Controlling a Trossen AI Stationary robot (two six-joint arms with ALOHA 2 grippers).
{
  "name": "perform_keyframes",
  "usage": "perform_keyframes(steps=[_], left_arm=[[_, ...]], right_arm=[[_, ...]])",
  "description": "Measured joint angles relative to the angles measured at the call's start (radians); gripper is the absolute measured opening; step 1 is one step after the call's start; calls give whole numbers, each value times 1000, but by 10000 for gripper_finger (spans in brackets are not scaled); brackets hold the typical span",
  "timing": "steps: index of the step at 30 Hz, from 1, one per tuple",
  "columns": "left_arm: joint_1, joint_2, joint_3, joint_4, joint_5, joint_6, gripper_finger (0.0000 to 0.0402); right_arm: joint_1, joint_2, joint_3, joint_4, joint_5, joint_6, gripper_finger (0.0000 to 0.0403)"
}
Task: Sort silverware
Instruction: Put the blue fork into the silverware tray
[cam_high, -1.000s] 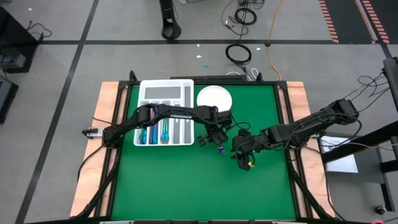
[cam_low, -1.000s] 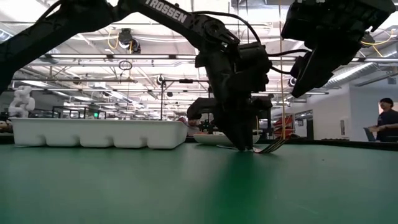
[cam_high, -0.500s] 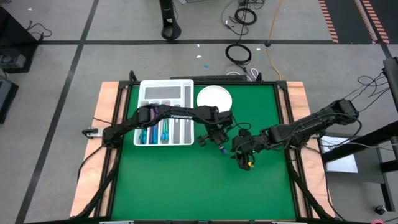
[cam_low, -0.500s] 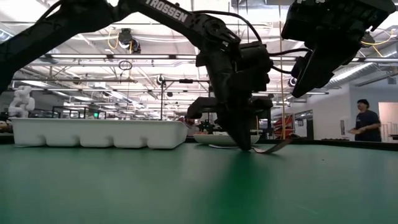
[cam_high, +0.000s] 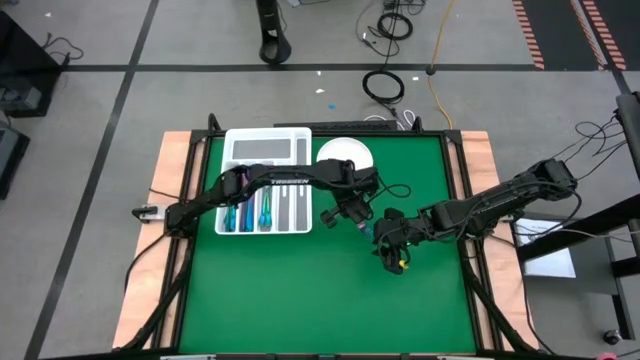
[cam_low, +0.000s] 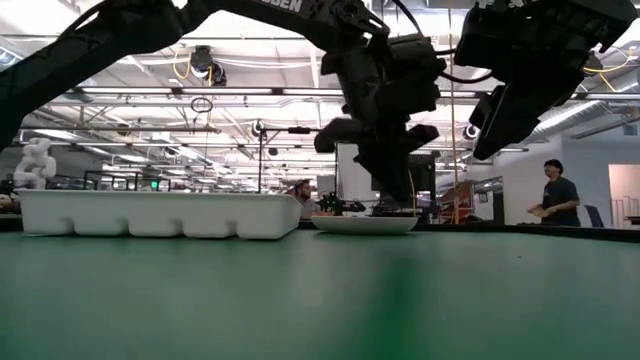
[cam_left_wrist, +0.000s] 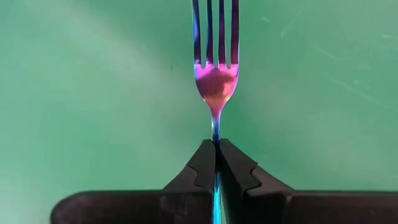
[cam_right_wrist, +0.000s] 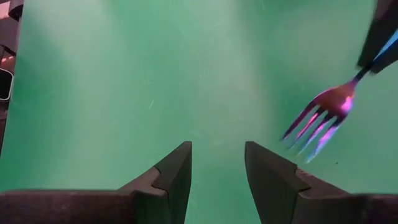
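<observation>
My left gripper (cam_left_wrist: 216, 148) pinches a thin iridescent fork (cam_left_wrist: 215, 68) above the green worktop (cam_high: 300, 290); blue-handled silverware (cam_high: 247, 213) lies in some slots of the white tray (cam_high: 262, 143).

the near half of the green table (cam_high: 300, 300) lies bare. farther back, the white tray (cam_high: 262, 190) and plate (cam_high: 340, 150) fill the far left, and both grippers crowd the middle, near each other.

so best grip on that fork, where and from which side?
As now: on the thin neck just below the fork head, left gripper shut across the handle's narrow width from behind, tines pointing away. The handle is slim and straight; the head is wider and curved.
</observation>
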Motion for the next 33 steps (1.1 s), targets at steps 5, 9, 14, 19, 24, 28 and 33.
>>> perform_keyframes(steps=[5, 9, 14, 19, 24, 28, 33], left_arm=[[26, -1, 51, -114, -1, -85, 2], [56, -4, 74, -190, 1, -143, 2], [68, -32, 74, -236, 6, -172, 1], [79, -127, 74, -245, 10, -220, 0], [126, -265, 75, -279, 28, -331, 0], [188, -351, 76, -339, 28, -498, 0], [303, -414, 75, -480, -40, -742, 0]], right_arm=[[0, 0, 0, -9, -13, 21, 137], [-2, 0, 12, -44, -66, 23, 137], [2, 0, 73, -136, -15, 15, 137], [26, -2, 92, -168, 43, -14, 137], [43, -2, 92, -189, 56, -28, 137], [46, -3, 92, -192, 57, -32, 137], [46, -3, 92, -197, 57, -30, 137]])
